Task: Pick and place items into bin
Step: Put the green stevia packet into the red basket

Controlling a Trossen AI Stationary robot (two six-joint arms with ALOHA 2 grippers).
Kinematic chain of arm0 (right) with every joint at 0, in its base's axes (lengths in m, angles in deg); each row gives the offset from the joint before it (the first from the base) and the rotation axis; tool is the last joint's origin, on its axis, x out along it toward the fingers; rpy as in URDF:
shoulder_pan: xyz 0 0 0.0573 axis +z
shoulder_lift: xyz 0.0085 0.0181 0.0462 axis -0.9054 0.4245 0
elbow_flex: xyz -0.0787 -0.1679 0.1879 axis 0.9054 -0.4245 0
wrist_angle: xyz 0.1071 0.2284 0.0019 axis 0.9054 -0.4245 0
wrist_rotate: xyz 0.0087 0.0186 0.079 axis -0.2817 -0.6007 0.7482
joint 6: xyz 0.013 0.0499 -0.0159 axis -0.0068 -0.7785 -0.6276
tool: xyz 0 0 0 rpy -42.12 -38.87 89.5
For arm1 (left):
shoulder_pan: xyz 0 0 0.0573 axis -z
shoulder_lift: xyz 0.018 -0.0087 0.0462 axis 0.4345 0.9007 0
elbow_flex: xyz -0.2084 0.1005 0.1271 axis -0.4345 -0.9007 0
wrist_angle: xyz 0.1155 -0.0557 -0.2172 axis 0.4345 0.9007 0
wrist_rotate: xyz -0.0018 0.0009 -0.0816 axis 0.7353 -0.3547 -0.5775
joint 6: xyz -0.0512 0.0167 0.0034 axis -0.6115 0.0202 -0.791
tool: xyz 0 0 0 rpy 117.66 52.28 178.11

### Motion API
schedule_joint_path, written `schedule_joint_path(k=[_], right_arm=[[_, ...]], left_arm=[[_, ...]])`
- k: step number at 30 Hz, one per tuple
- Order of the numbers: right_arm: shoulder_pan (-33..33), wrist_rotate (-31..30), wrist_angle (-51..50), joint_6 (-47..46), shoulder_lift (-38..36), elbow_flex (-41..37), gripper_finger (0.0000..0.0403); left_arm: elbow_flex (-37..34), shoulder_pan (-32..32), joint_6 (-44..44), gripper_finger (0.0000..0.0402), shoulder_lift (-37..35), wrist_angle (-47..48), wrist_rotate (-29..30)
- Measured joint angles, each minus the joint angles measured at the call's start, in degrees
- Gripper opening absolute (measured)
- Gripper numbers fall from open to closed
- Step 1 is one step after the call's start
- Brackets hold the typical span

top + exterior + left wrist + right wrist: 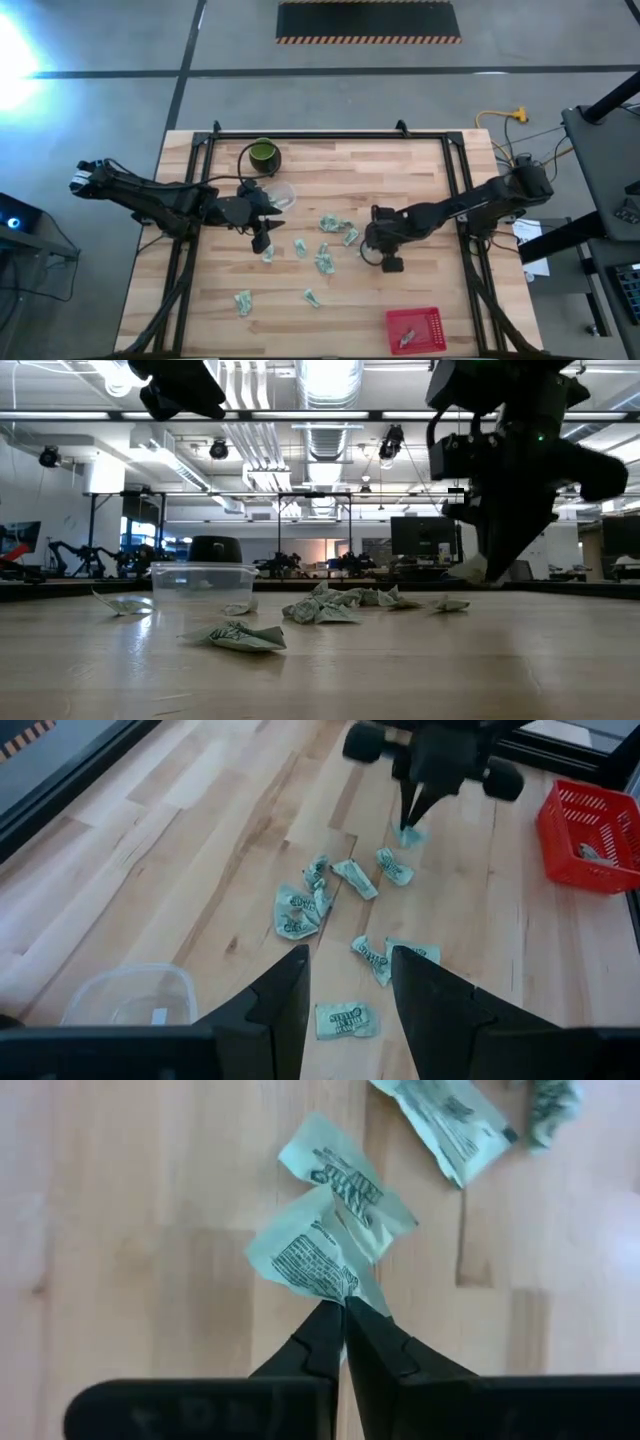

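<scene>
While the left gripper (262, 240) hovers half open and empty, the right gripper (343, 1315) has its fingers pinched tight on a packet (318, 1255), which fans out at twelve o'clock from the tips. Other packets (335, 224) lie at ten o'clock from the red bin (414, 329).

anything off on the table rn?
Mostly no. Right gripper is shut on just the corner of a packet; looks like a thin pinch. Red bin sits square, nothing spilled.

table (400, 180): matt pale wood planks | packets (300, 910): crinkled printed wrappers | bin (415, 328): red plastic mesh
</scene>
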Motion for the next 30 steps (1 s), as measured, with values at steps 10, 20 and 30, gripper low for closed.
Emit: schedule_joint_path(k=[10, 20, 30], right_arm=[[6.5, 11.6, -6.0, -4.4, -15.8, 0.0, 0.0009], [20.2, 12.8, -4.0, -19.9, -22.8, 0.0, 0.0009], [29.1, 12.7, 4.2, -28.0, -15.8, 0.0, 0.0009]], left_arm=[[0.0, 0.0, 1.6, 0.0125, 0.0, -1.3, 1.5], [-0.1, -0.1, 1.6, 0.0125, 0.0, -3.0, 2.6], [-0.1, -0.1, 1.6, 0.0125, 0.0, -4.3, 4.1]])
